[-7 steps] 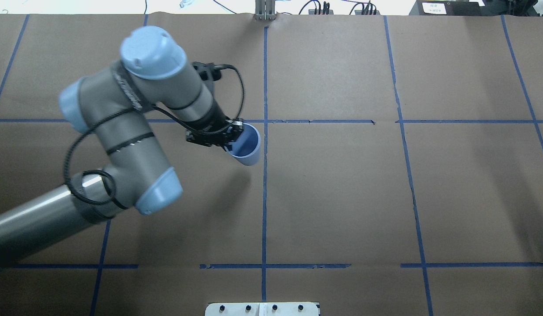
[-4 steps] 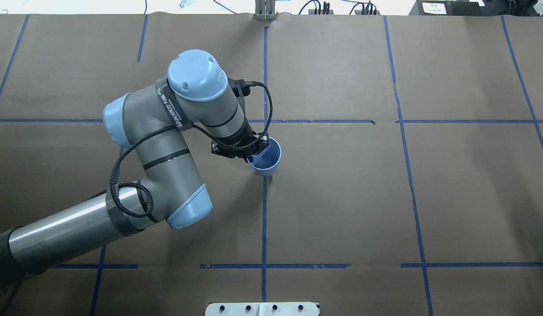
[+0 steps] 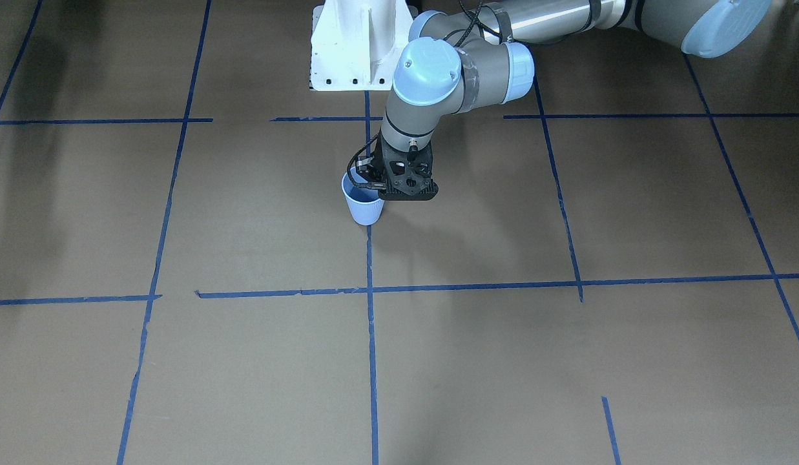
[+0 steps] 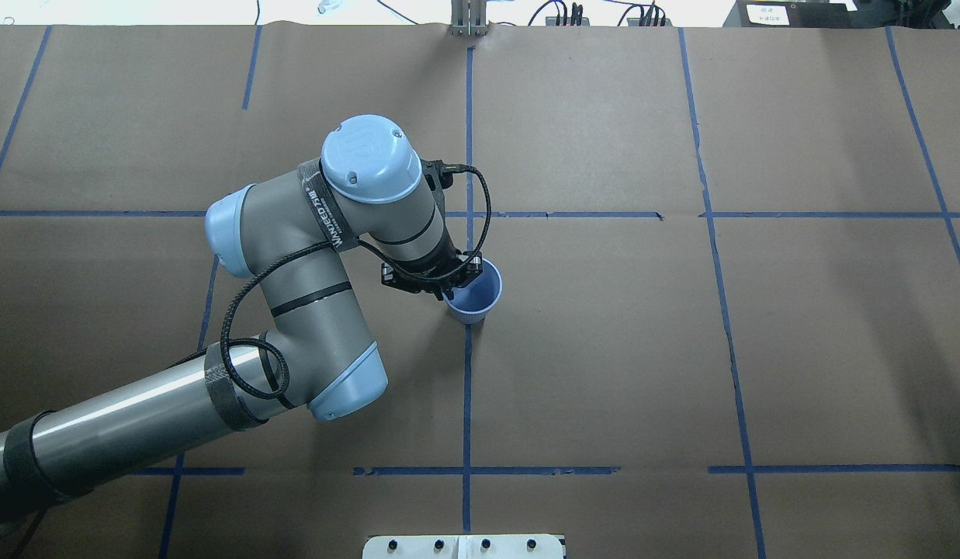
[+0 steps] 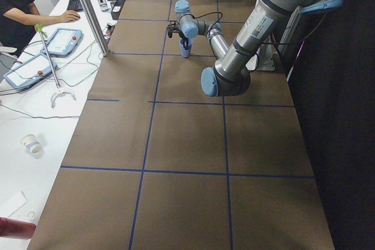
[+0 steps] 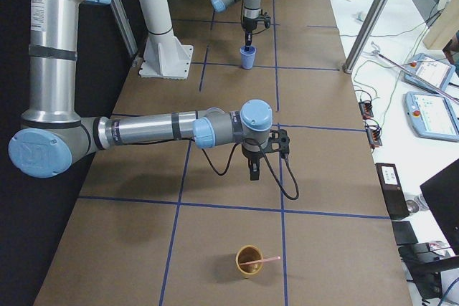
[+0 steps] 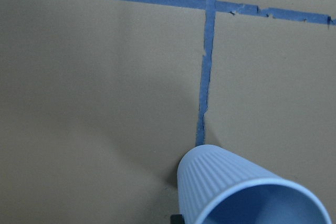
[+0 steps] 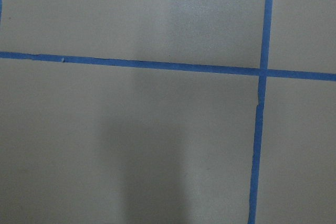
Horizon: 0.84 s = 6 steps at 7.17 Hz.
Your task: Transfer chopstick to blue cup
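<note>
The blue cup [image 4: 478, 299] stands upright by the centre tape line, at or just above the table [image 3: 365, 208]. My left gripper [image 4: 456, 281] is shut on its rim from the side nearer the arm; its ribbed wall fills the bottom of the left wrist view [image 7: 226, 182]. One pale-pink chopstick [image 6: 265, 259] leans in a brown cup [image 6: 249, 261] at the table's right end, seen in the exterior right view. My right gripper [image 6: 252, 171] points down over bare table, short of that cup; I cannot tell whether it is open or shut.
Brown paper with blue tape lines [image 4: 467, 388] covers the table. The white robot base [image 3: 354, 45] stands at the robot's edge. A metal post [image 5: 88, 10] and an operator [image 5: 17, 1] with tablets are at the far side.
My left arm has carried the blue cup to the right and a little nearer the robot. The cup went from tilted to upright and came down to the table.
</note>
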Available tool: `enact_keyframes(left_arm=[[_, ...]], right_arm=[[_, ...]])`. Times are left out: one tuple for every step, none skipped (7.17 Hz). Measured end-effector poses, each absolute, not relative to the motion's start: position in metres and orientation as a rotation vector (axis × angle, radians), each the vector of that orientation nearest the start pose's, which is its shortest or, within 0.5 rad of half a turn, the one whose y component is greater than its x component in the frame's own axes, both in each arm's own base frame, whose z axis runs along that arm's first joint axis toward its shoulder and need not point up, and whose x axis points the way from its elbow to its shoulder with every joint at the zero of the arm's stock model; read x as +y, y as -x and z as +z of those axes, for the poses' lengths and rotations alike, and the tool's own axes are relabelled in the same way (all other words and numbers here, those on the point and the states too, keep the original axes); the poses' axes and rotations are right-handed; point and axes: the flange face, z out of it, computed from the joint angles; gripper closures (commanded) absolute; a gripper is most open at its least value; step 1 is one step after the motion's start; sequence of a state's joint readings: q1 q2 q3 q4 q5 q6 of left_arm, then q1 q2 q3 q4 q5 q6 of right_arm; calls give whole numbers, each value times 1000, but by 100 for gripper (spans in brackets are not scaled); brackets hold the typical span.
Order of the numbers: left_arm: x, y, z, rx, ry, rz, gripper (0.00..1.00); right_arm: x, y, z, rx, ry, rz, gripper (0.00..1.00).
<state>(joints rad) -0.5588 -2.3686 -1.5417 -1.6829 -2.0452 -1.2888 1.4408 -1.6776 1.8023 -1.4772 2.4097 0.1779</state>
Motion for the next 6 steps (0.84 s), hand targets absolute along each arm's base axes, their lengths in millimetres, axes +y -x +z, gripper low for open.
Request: enact_keyframes(left_arm=[[-455, -554, 159, 985, 40, -46, 0], [-455, -538, 149, 1012, 20, -51, 0], [-456, -521, 146, 1030, 4, -60, 0], [-458, -509, 149, 1037, -4, -68, 0], [-459, -504, 152, 1037, -6, -73, 0], [-459, -502, 153, 1037, -6, -74, 0]], right_arm=[[-459, 0, 581, -856, -75, -49, 2], [-459, -6, 585, -849, -78, -44, 1], [-460, -20, 594, -827, -93, -40, 1], [-465, -47, 610, -787, -119, -33, 2], [-476, -79, 635, -749, -144, 3, 2], [-485, -109, 670, -703, -184, 42, 2]])
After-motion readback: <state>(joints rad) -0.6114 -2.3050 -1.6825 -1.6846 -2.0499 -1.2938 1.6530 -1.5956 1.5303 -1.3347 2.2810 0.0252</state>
